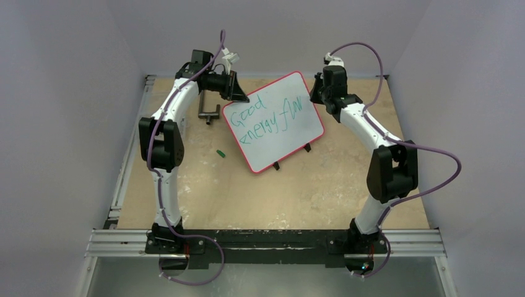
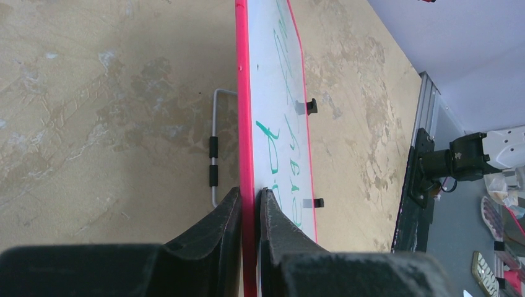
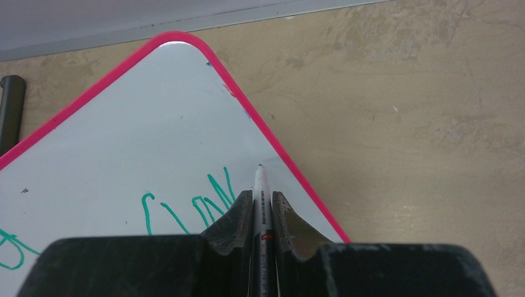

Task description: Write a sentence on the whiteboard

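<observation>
You've got bright, even light w/ soft shadows; mild sheen on the whiteboard (image 3: 117,130); wrist cams blur close up, top view's sharp.

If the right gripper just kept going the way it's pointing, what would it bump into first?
Most likely the whiteboard: the marker clamped in the right gripper leads, its tip over the white surface just inside the red frame. Whether it touches is unclear.

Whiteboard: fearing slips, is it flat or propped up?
Propped up: whiteboard stands tilted, wire stand behind; left gripper clamps its edge.
</observation>
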### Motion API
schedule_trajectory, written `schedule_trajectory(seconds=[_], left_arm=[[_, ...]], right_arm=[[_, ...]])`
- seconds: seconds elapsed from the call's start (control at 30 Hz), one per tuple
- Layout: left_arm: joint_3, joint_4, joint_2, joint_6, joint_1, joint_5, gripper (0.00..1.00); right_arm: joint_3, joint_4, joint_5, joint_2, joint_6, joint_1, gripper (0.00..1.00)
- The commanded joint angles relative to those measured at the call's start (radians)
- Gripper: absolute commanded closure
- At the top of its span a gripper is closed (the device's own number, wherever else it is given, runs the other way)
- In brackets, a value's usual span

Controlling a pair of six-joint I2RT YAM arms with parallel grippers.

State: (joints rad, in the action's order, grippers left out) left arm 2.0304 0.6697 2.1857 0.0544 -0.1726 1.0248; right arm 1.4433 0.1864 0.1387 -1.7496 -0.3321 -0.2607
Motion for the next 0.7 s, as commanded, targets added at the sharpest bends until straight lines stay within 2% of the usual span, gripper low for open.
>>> schedule_trajectory(seconds=[0.0,0.67], left_arm=[[0.001,-0.035,-0.067,0.078,-0.007,0.027,1.00],[0.002,-0.035,-0.063,0.076,-0.007,0.029,1.00]], right_arm=[[0.059,-0.035,-0.004,-0.016,-0.001,0.005,1.00],[0.082,-0.035,-0.031,-0.053,-0.006,0.004,1.00]])
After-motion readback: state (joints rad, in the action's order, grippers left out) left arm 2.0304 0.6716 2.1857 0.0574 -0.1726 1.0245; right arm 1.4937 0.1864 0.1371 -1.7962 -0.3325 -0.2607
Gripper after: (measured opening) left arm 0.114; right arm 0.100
